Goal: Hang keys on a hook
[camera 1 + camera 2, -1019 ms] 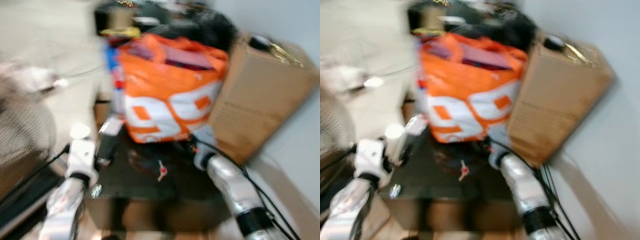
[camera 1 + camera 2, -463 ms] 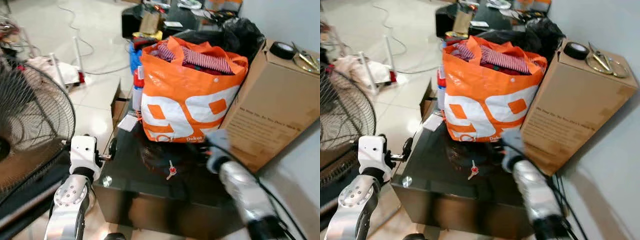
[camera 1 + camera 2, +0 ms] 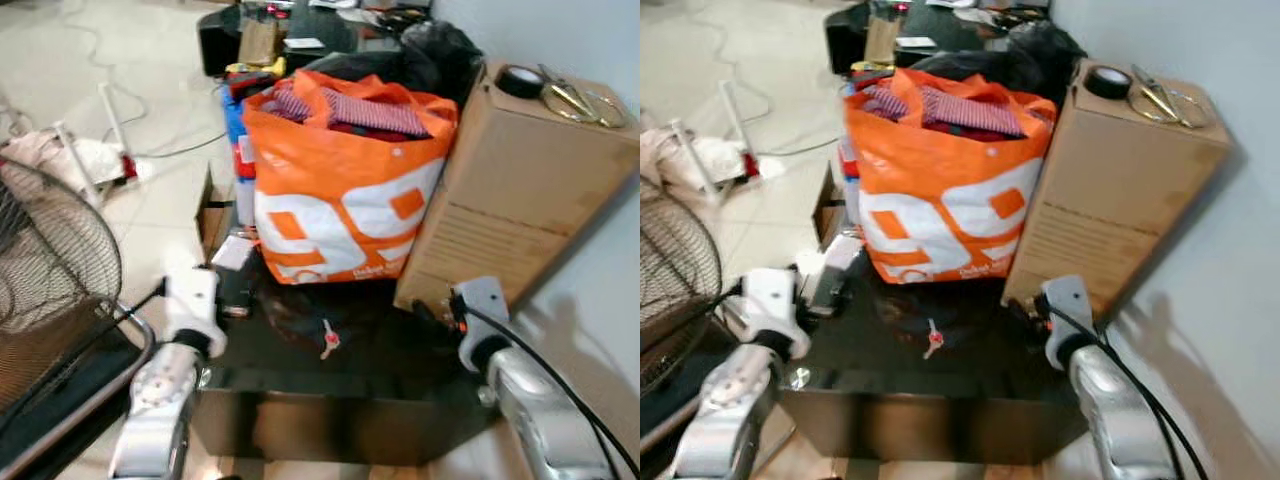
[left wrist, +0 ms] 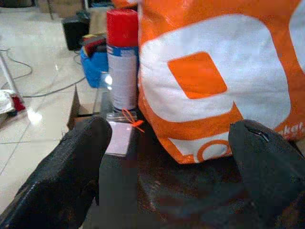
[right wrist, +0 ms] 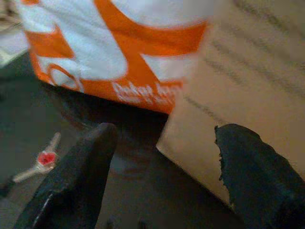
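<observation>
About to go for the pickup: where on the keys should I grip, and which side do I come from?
Grip the keys at the red-tagged head, the bulkiest part, since they lie flat on the dark table. Come from above and from the front, probably with the open right gripper: the orange bag blocks the far side, and the cardboard box crowds the right.

- Orange bag (image 3: pixel 345 190), center frame: large white figures resembling "99"; small white lettering near its lower edge begins "Deket".
- Cardboard box (image 3: pixel 1110 190), right of frame: printed lines too small to read.
</observation>
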{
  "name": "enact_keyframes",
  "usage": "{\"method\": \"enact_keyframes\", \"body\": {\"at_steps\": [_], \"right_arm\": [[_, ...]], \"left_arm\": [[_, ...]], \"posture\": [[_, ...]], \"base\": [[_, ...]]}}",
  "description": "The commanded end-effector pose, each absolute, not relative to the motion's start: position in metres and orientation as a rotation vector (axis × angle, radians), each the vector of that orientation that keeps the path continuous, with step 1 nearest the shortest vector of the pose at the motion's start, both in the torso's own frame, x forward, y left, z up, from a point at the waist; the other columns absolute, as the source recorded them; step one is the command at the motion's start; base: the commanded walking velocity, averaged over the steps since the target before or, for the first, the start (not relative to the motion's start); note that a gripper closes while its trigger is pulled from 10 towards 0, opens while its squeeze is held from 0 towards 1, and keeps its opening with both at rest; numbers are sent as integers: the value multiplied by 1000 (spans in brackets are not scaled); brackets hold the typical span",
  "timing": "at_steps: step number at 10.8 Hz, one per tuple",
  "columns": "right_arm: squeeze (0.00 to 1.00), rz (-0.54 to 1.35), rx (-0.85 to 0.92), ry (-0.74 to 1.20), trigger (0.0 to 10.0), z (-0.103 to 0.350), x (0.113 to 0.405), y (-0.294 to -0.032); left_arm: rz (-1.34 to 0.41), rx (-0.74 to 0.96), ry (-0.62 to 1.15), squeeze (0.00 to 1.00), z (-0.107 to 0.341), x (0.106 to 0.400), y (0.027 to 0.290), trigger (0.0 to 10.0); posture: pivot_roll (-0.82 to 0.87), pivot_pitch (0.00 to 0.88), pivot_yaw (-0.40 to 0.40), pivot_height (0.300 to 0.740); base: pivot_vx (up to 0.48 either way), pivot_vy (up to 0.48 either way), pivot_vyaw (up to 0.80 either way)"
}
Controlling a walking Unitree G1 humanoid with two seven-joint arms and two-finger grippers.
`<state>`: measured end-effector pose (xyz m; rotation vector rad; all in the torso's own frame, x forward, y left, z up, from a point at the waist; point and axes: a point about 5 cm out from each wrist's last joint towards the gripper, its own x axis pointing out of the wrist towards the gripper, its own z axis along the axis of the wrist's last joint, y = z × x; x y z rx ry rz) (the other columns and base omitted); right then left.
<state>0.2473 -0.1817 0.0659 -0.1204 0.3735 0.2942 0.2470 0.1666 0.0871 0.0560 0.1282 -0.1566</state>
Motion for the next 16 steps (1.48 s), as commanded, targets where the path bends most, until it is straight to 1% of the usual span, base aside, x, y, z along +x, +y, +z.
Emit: {"method": "enact_keyframes", "body": {"at_steps": [1,3,4,6,8,9,10,11,12,13,14,15,16], "right_arm": [[0,352,-118,356,10000,71,250,-173],[0,408,-121,346,10000,72,254,-165],[0,419,-114,351,10000,72,257,-162],[0,443,-143,366,10000,70,263,-158],[0,386,-179,432,10000,63,268,-163],[0,390,-183,440,10000,61,269,-162],[776,398,-177,445,10000,61,271,-160],[1000,443,-183,477,10000,58,272,-153],[1000,490,-193,546,10000,51,270,-149],[1000,502,-186,578,10000,47,270,-148],[1000,507,-179,654,10000,35,267,-148],[1000,515,-187,685,10000,29,266,-147],[1000,498,-149,697,10000,23,261,-145]], "left_arm": [[-150,63,110,0,92,245,170,10000],[-143,77,105,0,94,241,175,10000],[-150,93,108,0,95,239,176,10000],[-167,132,150,0,91,236,179,10000],[-204,172,186,0,87,231,181,10000],[-205,161,190,0,88,231,183,10000],[-207,156,192,0,88,231,184,10000],[-226,146,212,0,86,231,185,10000],[-245,144,235,0,82,230,185,10000],[-261,149,241,0,81,229,184,10000],[-301,176,253,0,80,228,182,10000],[-314,191,255,0,79,230,181,10000],[-348,195,250,0,79,234,177,10000]], "posture": [[-17,0,-80,740],[5,0,-87,740],[26,0,-96,740],[45,0,-108,740],[56,0,-120,740],[58,0,-124,740],[59,0,-127,740],[59,0,-131,740],[65,0,-141,740],[68,0,-149,740],[72,0,-154,740],[68,0,-149,740],[31,0,-114,740]], "base": [[446,0,800],[461,0,800],[368,0,0],[0,0,0],[0,0,0],[0,0,0],[0,0,0],[0,0,0],[0,0,0],[0,0,0],[0,0,0],[0,0,0],[0,0,0]]}}
